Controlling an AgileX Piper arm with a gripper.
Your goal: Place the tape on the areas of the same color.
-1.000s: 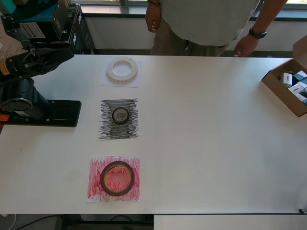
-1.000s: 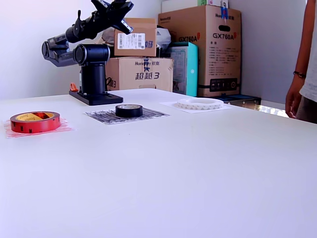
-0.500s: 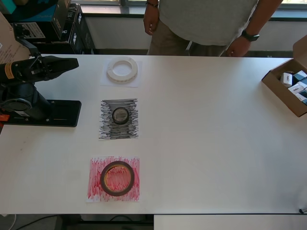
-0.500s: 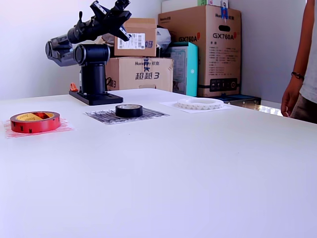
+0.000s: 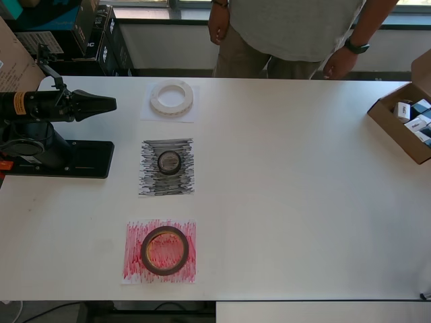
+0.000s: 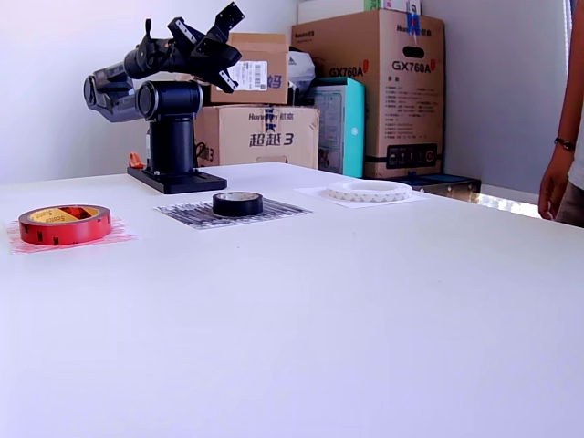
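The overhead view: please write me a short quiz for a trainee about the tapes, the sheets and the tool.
1. True or false: every roll lies on a sheet of its own color.
2. Which roll is the smallest? A red, B black, C white.
3. Does the tool hold anything?

Key
1. True: red roll on red sheet, black roll on black sheet, white roll on white sheet.
2. B.
3. No; the tool is shut, holding nothing, above the table.

Black arm point(image 5: 40, 108) (yellow label)
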